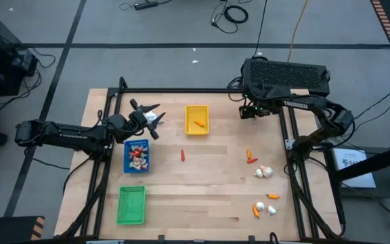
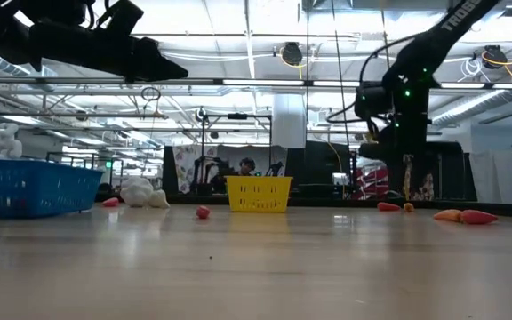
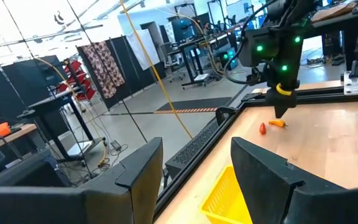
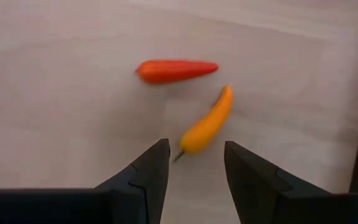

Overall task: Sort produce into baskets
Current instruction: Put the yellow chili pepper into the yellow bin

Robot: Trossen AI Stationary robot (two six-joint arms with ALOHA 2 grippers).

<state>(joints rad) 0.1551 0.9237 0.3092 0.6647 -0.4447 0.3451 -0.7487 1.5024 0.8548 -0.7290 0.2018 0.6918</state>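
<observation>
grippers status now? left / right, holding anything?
Left gripper: open, empty, beside the yellow tray.
Right gripper: open, empty, over an orange pepper.

Yellow tray (image 1: 196, 119), blue tray (image 1: 137, 155), green tray (image 1: 131, 205), red pepper piece (image 4: 176, 70), orange pepper piece (image 4: 208, 123), whitish bulbs (image 1: 263, 172), pale wood table (image 1: 202, 196), dark fingers (image 4: 145, 177)

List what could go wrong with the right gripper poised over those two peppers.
1. The right gripper is open over only one end of the orange pepper, which lies aslant, so a pinch there might slip or spin it.
2. The red pepper lies close by and could be knocked.
3. The left gripper hovers beside the yellow tray, so the arms may crowd there.
</observation>
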